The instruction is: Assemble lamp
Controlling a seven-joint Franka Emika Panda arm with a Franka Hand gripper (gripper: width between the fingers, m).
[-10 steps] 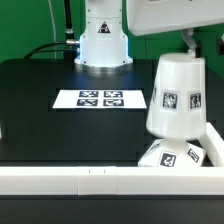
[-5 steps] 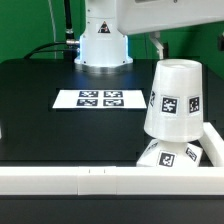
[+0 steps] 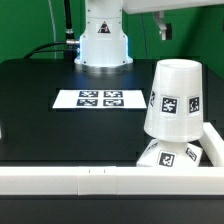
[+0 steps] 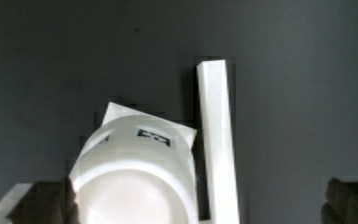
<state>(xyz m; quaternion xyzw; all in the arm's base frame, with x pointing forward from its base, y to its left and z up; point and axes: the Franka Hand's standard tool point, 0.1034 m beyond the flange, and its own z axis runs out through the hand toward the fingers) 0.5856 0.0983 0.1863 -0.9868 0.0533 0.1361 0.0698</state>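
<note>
The white tapered lamp shade (image 3: 172,98) stands upright, narrow end up, over the tagged lamp base (image 3: 168,156) at the exterior view's right, against the front wall. The bulb is hidden under the shade. In the wrist view the shade (image 4: 131,180) lies just below me, with a corner of the base (image 4: 121,111) showing beside it. My gripper (image 4: 194,205) is open and empty, a little above the shade, its dark fingertips (image 4: 30,205) far apart. In the exterior view only one finger (image 3: 163,28) shows at the upper edge.
The marker board (image 3: 100,98) lies flat in the middle of the black table. The robot's white pedestal (image 3: 103,42) stands behind it. A white wall (image 3: 90,181) runs along the front edge; it also shows in the wrist view (image 4: 213,140).
My gripper has risen and drifted toward the exterior view's left, away from the shade, and is now almost out of that view. The shade and base have moved slightly to the left.
</note>
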